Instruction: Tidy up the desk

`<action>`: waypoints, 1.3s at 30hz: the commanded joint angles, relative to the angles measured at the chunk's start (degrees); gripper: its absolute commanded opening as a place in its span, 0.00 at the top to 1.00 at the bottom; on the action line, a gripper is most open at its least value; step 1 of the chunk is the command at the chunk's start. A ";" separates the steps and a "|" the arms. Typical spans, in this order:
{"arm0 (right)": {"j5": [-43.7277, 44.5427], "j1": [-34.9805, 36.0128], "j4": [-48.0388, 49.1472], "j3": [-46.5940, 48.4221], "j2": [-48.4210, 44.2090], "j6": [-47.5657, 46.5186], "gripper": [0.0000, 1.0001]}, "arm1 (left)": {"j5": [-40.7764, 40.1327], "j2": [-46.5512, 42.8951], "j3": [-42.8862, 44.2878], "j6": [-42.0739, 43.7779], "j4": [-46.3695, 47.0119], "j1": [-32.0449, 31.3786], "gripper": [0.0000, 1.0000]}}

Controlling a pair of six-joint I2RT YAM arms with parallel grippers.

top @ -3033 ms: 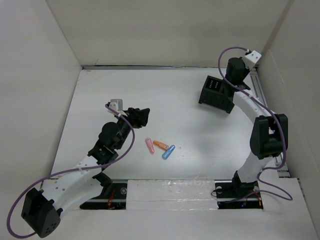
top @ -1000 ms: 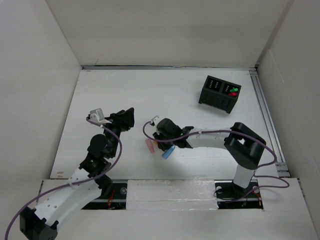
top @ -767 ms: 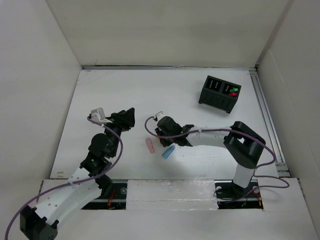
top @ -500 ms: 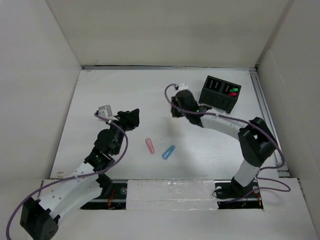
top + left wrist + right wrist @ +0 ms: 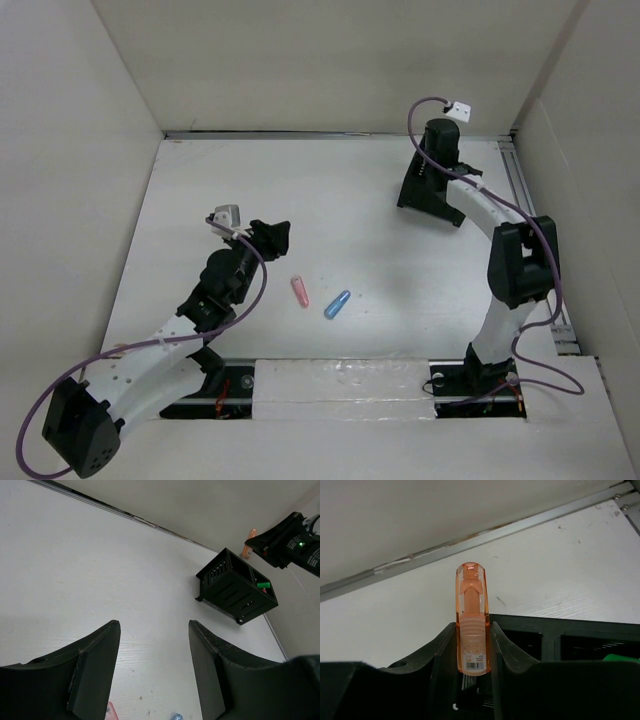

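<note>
We start at the left. The white bench point(image 5: 250, 180) lies flat under both arms, with plain walls around it. The left pincer point(image 5: 154, 625) hangs over the bench with its two fingers apart and nothing between them.

Just to the right of it, and a bit closer to the arm bases, two small tubes lie flat on the bench. The pink tube point(image 5: 300, 291) points almost straight away from the bases. The blue tube point(image 5: 337, 304) lies beside it on a slant. They are near each other but do not touch. We think the left arm is the nearer one for both, and nothing stands in its way.

Further right, at the far side of the bench, stands the black box point(image 5: 432, 192) with two holes in the top. A green thing point(image 5: 263, 585) is already in the right hole.

The right pincer point(image 5: 472, 630) is just above the box, on its left side. It is clamped on an orange tube point(image 5: 471, 595), which sticks out above and below the fingertips. The box is right below, so we think the next job is to drop the tube in. We cannot tell which hole it is over.
</note>
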 commanded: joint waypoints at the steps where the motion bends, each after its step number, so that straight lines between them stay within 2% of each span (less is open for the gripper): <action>1: 3.06 -0.93 -0.46 3.06 0.76 -0.75 0.88 | 1.28 -0.33 2.53 0.93 2.79 0.19 0.47; 9: 6.67 -1.54 -0.82 0.08 0.41 -1.37 0.85 | 1.71 -0.59 2.44 0.85 2.97 0.19 0.47; 12: 8.07 -0.40 -0.65 -1.94 -0.64 -1.28 0.76 | 1.72 -0.50 2.44 0.85 2.79 0.19 0.47; 13: 8.42 -0.40 -0.65 -2.30 -0.91 -1.10 0.69 | 1.80 -0.59 2.44 0.85 2.79 0.19 0.47; 14: 9.73 0.21 -0.82 -3.00 -1.17 -1.19 0.66 | 1.72 -0.59 2.44 0.85 2.79 0.19 0.47; 18: 10.71 0.74 -1.88 -3.35 -2.39 -1.19 0.63 | 1.98 -0.59 2.35 0.76 2.97 0.72 0.47; 20: 10.19 0.74 -1.88 -3.62 -3.36 -1.10 0.56 | 2.24 -0.42 2.44 0.76 3.06 0.72 0.47; 24: 9.66 2.93 -2.14 -4.58 -6.70 -0.75 0.55 | 2.24 -0.42 2.44 0.67 2.97 0.72 0.47; 27: 8.26 6.80 -1.80 -7.21 -11.27 1.97 0.57 | 2.16 -0.94 2.27 0.67 2.88 0.72 0.47; 28: 7.30 9.68 -0.14 -10.53 -12.32 3.02 0.71 | 2.07 -1.12 2.35 0.67 2.79 0.72 0.47; 31: 1.06 15.49 4.86 -18.00 -15.93 5.75 1.00 | 1.02 -2.34 2.27 0.49 2.18 0.72 0.48; 33: -2.29 22.60 6.20 -20.57 -15.94 6.46 1.00 | -1.18 -3.66 1.65 -0.03 1.57 0.72 0.48; 37: -0.72 35.61 1.04 -21.90 -12.96 6.72 0.99 | -7.15 -10.50 -0.54 -2.40 0.42 0.72 0.47; 39: -1.94 41.40 -0.29 -21.81 -10.59 7.25 0.86 | -11.02 -12.89 -2.21 -4.33 0.07 0.72 0.45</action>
